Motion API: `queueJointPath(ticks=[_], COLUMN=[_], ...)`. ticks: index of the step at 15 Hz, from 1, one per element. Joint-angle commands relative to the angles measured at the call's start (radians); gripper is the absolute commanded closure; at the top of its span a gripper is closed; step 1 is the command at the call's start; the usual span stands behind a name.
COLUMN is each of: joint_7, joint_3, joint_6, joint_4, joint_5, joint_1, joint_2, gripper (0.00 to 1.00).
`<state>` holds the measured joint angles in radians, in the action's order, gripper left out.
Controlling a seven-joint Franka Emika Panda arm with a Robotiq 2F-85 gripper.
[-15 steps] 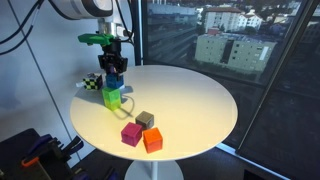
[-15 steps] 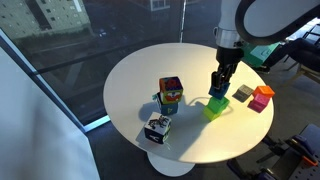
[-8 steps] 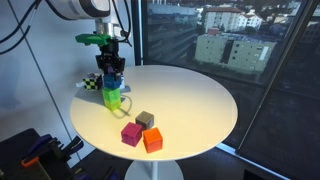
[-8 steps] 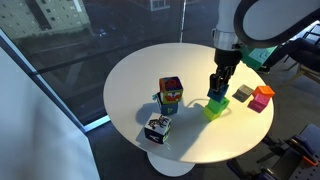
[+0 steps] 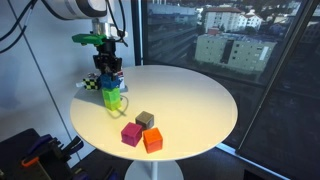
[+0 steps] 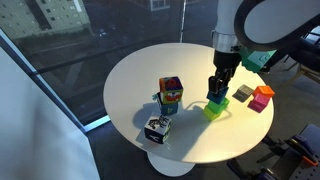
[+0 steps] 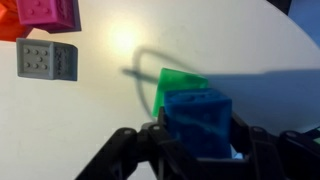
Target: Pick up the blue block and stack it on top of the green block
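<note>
The blue block (image 7: pixel 198 120) sits between my gripper's (image 7: pixel 198 138) fingers, which are shut on its sides. It hangs directly over the lime-green block (image 7: pixel 180 85), touching or just above its top, and is shifted a little off the green block's centre. In both exterior views the gripper (image 5: pixel 110 76) (image 6: pixel 217 88) points straight down over the green block (image 5: pixel 113 99) (image 6: pixel 213 109), with the blue block (image 5: pixel 111 87) (image 6: pixel 215 98) between them, near the edge of the round white table (image 5: pixel 195 100).
A magenta cube (image 5: pixel 131 133), an orange cube (image 5: pixel 152 139) and a grey cube (image 5: pixel 146 120) lie together near the table's edge. A checkered block (image 6: pixel 156 128) and a taller stack of two multicoloured blocks (image 6: pixel 170 95) stand on the table. Windows partly surround the table.
The gripper with the blue block has shifted slightly sideways above the green block. The other blocks have not moved.
</note>
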<state>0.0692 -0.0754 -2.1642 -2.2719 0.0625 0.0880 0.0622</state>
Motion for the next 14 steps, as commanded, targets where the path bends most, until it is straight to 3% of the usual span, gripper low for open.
queueJointPath(ticks=[1,14], joint_7=[0.023,0.018], joint_3=[0.001,0.011], joint_6=[0.014,-0.003], joint_4=[-0.033,-0.036], joint_5=[0.002,0.011], joint_1=[-0.002,-0.015], joint_2=[-0.052,-0.058], gripper=[0.68,0.68])
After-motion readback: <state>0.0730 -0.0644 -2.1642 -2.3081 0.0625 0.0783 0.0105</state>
